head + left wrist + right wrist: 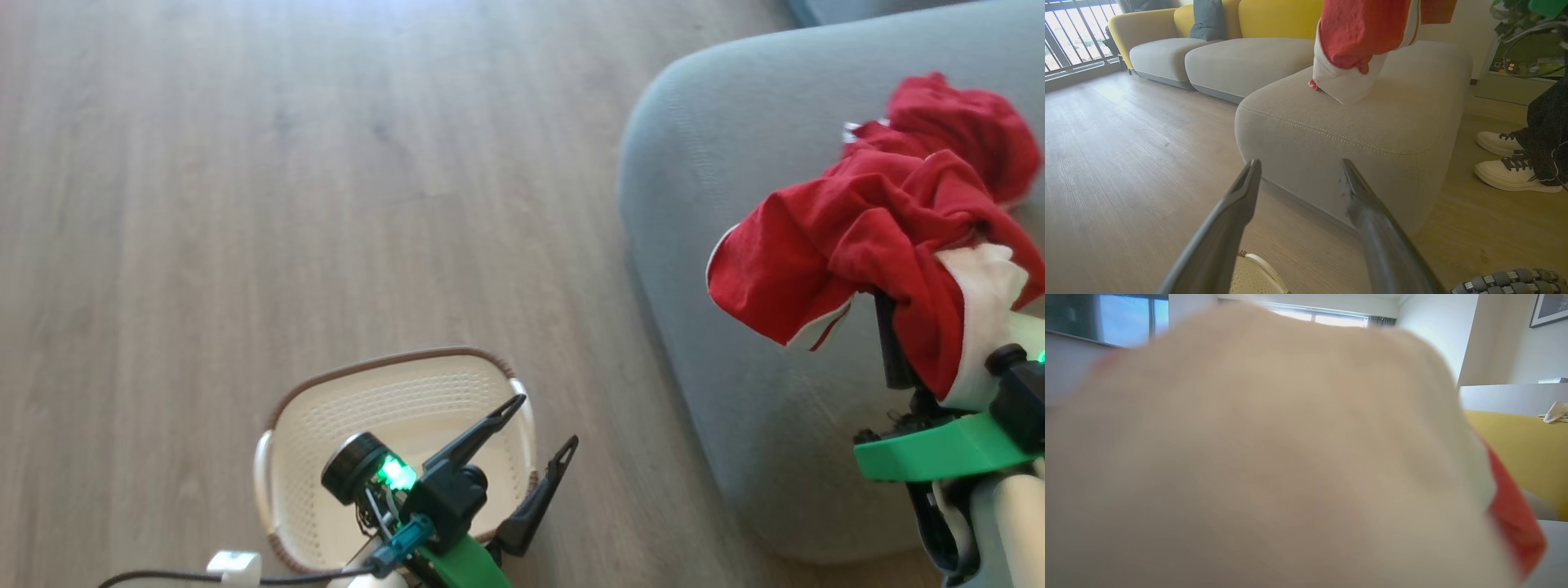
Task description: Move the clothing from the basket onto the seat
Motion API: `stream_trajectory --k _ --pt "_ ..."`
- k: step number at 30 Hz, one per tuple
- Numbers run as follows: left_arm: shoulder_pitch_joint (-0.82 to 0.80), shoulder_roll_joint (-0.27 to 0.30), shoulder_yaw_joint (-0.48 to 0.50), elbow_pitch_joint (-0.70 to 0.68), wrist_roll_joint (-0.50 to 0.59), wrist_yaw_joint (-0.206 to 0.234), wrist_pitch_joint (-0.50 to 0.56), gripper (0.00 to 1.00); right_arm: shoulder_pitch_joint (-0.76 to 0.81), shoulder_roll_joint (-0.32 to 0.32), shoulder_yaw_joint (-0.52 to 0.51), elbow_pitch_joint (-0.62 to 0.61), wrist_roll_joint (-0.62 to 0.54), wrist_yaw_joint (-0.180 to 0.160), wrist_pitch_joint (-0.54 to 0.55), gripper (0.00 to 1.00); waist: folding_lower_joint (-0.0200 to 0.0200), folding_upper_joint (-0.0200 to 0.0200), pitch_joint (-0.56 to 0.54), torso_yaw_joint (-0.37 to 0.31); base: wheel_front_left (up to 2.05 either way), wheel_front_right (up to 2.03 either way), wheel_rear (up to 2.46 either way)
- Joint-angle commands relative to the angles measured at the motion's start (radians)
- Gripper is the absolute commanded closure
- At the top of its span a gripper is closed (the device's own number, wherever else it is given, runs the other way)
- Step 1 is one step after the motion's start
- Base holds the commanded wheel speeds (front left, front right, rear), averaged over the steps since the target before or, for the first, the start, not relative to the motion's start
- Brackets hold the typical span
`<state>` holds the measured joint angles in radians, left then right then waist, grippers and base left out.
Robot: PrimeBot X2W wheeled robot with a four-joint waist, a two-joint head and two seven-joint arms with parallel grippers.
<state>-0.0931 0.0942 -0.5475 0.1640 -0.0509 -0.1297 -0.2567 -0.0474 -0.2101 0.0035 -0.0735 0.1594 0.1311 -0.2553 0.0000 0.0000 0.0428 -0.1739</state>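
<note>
Clothing (865,237) is hanging over the seat (718,188), gripped by the right pincer (890,331); left pincer (545,420) is gaping wide.

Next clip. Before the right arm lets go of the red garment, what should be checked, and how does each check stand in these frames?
1. Carried garment hangs from the right gripper above the seat: ok.
2. Right gripper's jaws: hidden under fabric: cannot tell.
3. Bare seat fabric free in front of the other garment, which lies on the seat: ok.
4. Basket empty: what shows looks bare, but the left gripper covers part of it: cannot tell.
5. Left gripper open, holding nothing: ok.
6. Person's shoes stand on the floor beside the seat, arguably too near the work: not ok.
</note>
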Motion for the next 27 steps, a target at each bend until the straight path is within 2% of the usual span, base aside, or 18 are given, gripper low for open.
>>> stream_trajectory --k 1,12,22,27 --pt "-0.011 -0.004 0.035 -0.044 0.007 -0.001 -0.005 0.00 -0.026 -0.009 0.018 -0.046 -0.004 0.000 -0.006 1.00 0.0000 0.0000 0.004 -0.077 0.00 0.00 0.00" --pt "-0.030 0.008 0.007 -0.048 0.014 -0.001 -0.005 0.00 -0.013 0.001 -0.015 -0.056 -0.008 0.000 -0.006 1.00 0.0000 0.0000 0.039 -0.331 0.00 0.00 0.00" --pt "-0.105 0.026 -0.110 -0.030 -0.009 -0.001 -0.005 0.00 0.064 0.061 -0.153 -0.126 -0.019 0.000 -0.006 1.00 0.0000 0.0000 0.083 -0.375 0.00 0.00 0.00" --pt "-0.129 0.032 -0.145 -0.021 -0.028 -0.001 -0.005 0.00 0.086 0.082 -0.181 -0.154 -0.027 0.000 -0.006 1.00 0.0000 0.0000 0.090 -0.381 0.00 0.00 0.00"
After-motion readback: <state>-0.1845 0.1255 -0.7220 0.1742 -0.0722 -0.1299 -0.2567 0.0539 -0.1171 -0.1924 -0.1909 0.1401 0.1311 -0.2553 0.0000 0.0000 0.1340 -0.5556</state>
